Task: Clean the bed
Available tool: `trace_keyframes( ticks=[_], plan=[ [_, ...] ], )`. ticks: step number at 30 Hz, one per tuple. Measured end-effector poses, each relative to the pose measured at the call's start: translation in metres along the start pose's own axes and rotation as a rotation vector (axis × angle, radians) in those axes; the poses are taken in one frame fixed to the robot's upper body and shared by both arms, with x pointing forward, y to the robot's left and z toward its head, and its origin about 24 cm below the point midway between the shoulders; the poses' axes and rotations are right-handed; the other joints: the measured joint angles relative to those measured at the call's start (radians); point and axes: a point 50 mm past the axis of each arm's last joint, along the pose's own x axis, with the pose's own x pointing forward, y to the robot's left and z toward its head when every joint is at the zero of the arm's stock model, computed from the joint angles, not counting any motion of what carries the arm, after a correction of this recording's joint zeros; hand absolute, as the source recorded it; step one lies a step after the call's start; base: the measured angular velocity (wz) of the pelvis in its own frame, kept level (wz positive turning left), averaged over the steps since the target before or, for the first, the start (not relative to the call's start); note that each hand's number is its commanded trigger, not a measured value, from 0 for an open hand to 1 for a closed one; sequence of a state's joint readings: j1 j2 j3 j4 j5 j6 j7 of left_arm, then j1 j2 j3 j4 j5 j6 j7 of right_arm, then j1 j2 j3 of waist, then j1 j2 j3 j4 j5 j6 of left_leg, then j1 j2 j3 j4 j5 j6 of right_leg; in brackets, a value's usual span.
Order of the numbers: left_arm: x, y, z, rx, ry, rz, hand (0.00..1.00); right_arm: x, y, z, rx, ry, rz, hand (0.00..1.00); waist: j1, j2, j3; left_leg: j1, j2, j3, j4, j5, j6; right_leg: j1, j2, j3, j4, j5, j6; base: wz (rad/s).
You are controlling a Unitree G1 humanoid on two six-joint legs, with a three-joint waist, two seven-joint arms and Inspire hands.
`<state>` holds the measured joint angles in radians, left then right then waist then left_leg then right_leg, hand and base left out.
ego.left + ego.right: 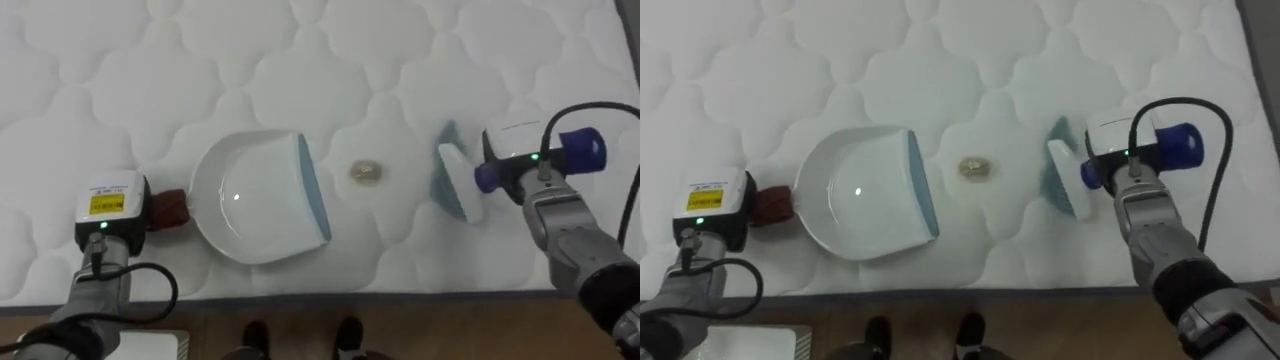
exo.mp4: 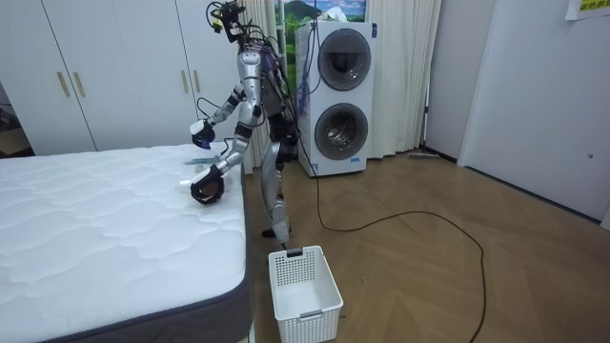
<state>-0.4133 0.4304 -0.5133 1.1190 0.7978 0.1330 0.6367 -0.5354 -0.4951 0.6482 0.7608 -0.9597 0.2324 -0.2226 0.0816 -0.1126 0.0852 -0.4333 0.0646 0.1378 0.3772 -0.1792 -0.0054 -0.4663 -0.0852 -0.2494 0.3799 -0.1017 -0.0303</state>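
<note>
Left robot hand (image 1: 112,208) is at the dustpan (image 1: 255,195) handle, right robot hand (image 1: 515,155) at the brush (image 1: 455,182); both are gripping. On the bed (image 1: 200,60), the crumb (image 1: 365,172) lies at the dustpan's 3 o'clock; a brisk sweep might flick it past.

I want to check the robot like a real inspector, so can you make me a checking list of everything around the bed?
Surface: white quilted mattress.
Job's things: white dustpan with a blue lip, on the mattress; brush facing it; small crumpled scrap between them, touching neither.
Clutter: nothing seen.
Hands: left hand at the dustpan's brown handle; right hand at the brush's blue handle.
Cables: only the robot's own.
Surroundings: white basket on the wooden floor beside the bed; stacked washing machines; wardrobes.
</note>
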Motion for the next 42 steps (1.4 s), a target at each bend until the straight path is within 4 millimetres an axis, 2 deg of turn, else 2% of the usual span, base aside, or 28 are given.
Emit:
trace_keyframes(
  ticks=[8,11,15,18,28,36,42],
  plan=[
    [-0.006,-0.007,0.003,-0.013,0.018,-0.007,1.00,0.001,-0.010,0.024,0.051,-0.069,-0.041,1.00,0.000,0.001,-0.0008,0.006,0.000,0.003,-0.010,0.014,-0.004,0.001,0.001,0.000,0.000,0.005,-0.008,0.00],
    [-0.011,-0.012,0.005,-0.020,0.016,-0.016,1.00,0.001,-0.020,0.047,0.118,-0.136,-0.074,1.00,0.002,0.008,-0.0036,0.007,0.000,0.001,-0.010,0.018,-0.005,0.002,0.001,-0.003,-0.002,0.006,-0.011,0.01],
    [-0.021,-0.022,0.013,-0.040,0.001,-0.048,1.00,-0.002,-0.031,0.078,0.205,-0.243,-0.104,1.00,0.009,0.029,-0.0134,0.009,-0.006,-0.008,-0.018,0.024,-0.004,0.004,-0.004,-0.011,-0.002,0.006,-0.011,0.08],
    [-0.022,-0.023,0.015,-0.051,-0.009,-0.053,1.00,-0.005,-0.036,0.092,0.276,-0.309,-0.111,1.00,0.009,0.034,-0.0139,0.008,-0.008,-0.012,-0.020,0.026,-0.004,0.004,-0.006,-0.014,-0.002,0.006,-0.011,0.05],
    [-0.025,-0.029,0.027,-0.087,-0.033,-0.082,1.00,-0.010,-0.044,0.104,0.448,-0.409,-0.098,1.00,0.008,0.060,-0.0133,0.006,-0.023,-0.017,-0.021,0.032,0.006,-0.002,-0.028,-0.025,0.019,0.003,-0.006,0.03],
    [-0.026,-0.031,0.031,-0.097,-0.050,-0.103,1.00,-0.017,-0.052,0.125,0.501,-0.512,-0.118,1.00,0.008,0.062,-0.0136,0.005,-0.041,-0.017,-0.021,0.038,0.016,-0.009,-0.051,-0.026,0.038,-0.007,0.004,0.04],
    [-0.027,-0.032,0.031,-0.096,-0.053,-0.113,1.00,-0.021,-0.053,0.136,0.531,-0.546,-0.115,1.00,0.009,0.062,-0.0137,0.005,-0.046,-0.024,-0.016,0.039,0.020,-0.009,-0.056,-0.027,0.044,-0.009,0.008,0.05]
  ],
)
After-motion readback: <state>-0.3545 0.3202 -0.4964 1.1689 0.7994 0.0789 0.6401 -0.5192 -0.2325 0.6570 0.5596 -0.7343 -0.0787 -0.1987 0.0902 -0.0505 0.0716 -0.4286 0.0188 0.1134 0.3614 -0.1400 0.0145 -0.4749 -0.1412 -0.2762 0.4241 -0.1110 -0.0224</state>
